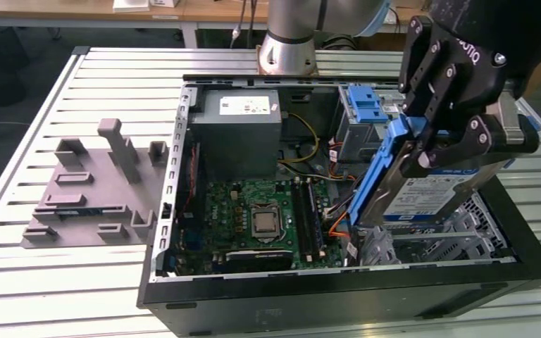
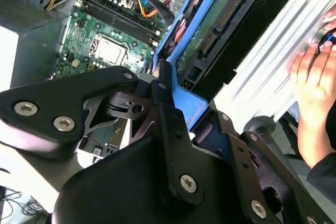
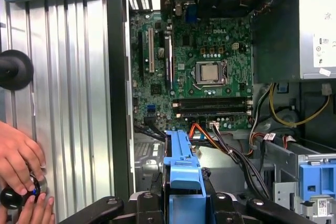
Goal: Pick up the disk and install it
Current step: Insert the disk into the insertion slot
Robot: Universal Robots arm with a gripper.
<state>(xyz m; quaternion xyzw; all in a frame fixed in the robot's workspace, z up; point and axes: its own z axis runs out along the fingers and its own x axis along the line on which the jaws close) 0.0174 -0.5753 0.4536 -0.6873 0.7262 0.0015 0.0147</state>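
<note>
While a grey fixture plate point(image 1: 92, 190) lies at the exterior view's left, the motherboard point(image 1: 261, 218) sits mid-case; at the right the gripper point(image 1: 419, 141) clamps the disk point(image 1: 430, 193) by its blue end, tilted steeply, lower end at the metal drive cage point(image 1: 458, 236)

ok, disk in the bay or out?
Out. The gripper holds the disk by its blue bracket, tilted steeply above the drive cage.
</note>
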